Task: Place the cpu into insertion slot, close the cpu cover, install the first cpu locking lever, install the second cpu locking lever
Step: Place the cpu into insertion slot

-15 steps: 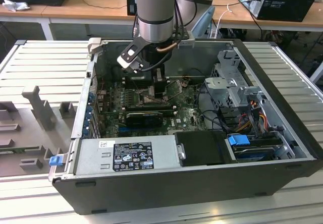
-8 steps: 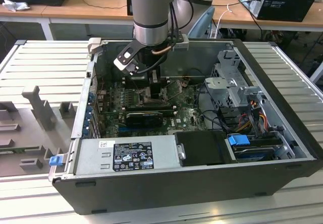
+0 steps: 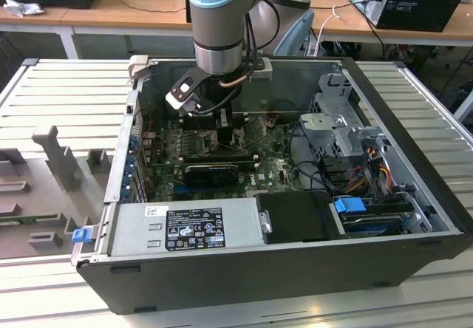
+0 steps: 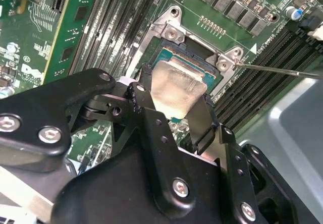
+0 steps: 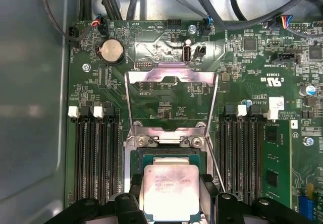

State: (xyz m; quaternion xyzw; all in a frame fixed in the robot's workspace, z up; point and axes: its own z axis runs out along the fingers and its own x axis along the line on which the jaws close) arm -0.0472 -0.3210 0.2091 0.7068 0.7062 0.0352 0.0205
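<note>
Gripper (image 5: 170, 184) closed on cpu (image 5: 169, 199), over insertion slot (image 5: 151, 156); cpu cover (image 5: 171, 75) flipped open. You risk bent socket pins if chip drops skewed.

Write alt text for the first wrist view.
The gripper holds the cpu by two edges over the insertion slot on a green motherboard. The cpu cover stands hinged open beyond it, with black memory slots on either side.
</note>
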